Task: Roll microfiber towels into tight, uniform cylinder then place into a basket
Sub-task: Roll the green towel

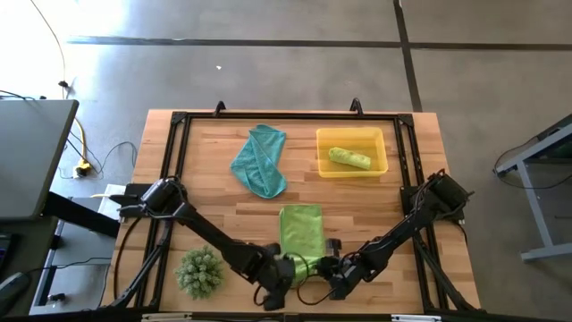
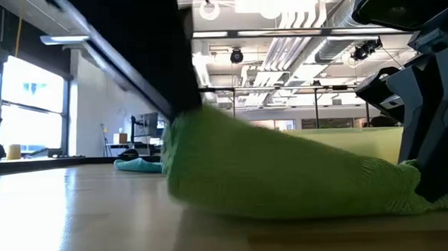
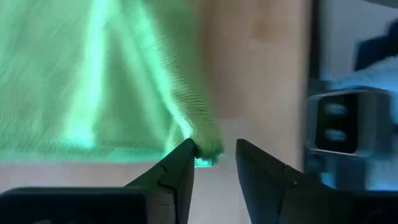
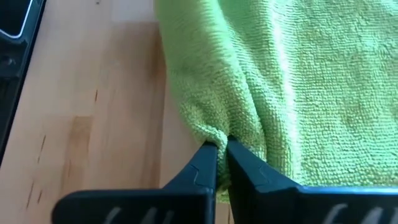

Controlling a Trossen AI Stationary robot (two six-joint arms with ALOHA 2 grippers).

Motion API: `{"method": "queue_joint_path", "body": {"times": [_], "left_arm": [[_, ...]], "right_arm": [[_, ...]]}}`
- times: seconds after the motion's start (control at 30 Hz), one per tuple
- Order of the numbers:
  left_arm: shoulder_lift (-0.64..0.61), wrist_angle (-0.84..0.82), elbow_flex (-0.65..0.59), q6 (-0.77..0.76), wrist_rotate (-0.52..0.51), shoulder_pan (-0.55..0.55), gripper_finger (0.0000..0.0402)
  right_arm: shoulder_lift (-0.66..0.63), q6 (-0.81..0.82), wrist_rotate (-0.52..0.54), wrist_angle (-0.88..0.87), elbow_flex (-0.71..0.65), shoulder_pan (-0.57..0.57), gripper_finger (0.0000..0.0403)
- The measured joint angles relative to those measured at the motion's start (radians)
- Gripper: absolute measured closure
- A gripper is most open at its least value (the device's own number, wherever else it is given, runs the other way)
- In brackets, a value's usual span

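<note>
Two grippers meet at the near edge of the lime-green towel, which lies flat at the front centre of the table with its long axis running away from the robot toward the basket. The right gripper has its fingers pinched together on the towel's near right corner, cloth bunched between them. The left gripper sits at the near left corner with its fingers apart and only the cloth's tip touching one of them, so it does not seem to have a hold. A roll would likely travel forward along that long axis, away from both arms. Farther off, the teal-blue towel lies crumpled behind and left, and the basket already holds one rolled green towel.
</note>
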Motion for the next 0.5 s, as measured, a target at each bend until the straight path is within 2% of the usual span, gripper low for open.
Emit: {"method": "queue_joint_path", "body": {"times": [0.13,0.23,0.33,0.5], "left_arm": [[0.000,0.077,0.001,0.168,-0.097,-0.036,0.0292],[0.002,0.107,0.001,0.237,-0.191,-0.059,0.0284],[0.002,0.089,0.002,0.249,-0.223,-0.068,0.0266],[0.003,-0.033,0.002,0.217,-0.290,-0.072,0.0226]], "right_arm": [[0.000,0.004,0.000,0.002,0.000,0.000,0.0400],[0.000,0.027,0.000,0.004,-0.001,0.000,0.0400],[0.000,0.029,-0.001,0.004,-0.001,0.000,0.0400],[0.000,0.029,-0.009,0.005,-0.001,-0.001,0.0400]]}}
